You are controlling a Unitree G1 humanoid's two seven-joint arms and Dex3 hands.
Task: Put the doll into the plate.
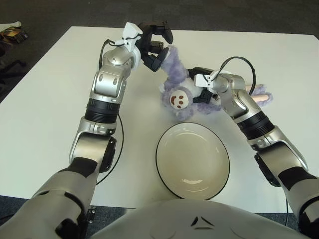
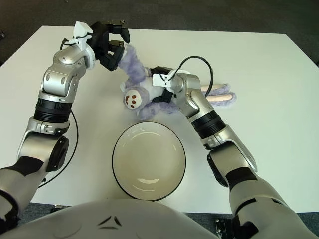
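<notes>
A purple plush doll (image 1: 175,74) with a white foot sole lies on the white table (image 1: 45,109), just beyond a cream plate with a dark rim (image 1: 158,149). My left hand (image 1: 155,47) is at the doll's far end, fingers curled around its upper purple limb. From the right, my right hand (image 1: 202,90) presses into the doll's body beside the foot sole, fingers closed on the fur. Two long pink-lined ears trail out to the right behind my right forearm. The plate holds nothing.
The table's far edge runs along the top, with dark floor beyond it. A small brownish object (image 1: 11,34) lies on the floor at the top left. Black cables loop off both wrists above the table.
</notes>
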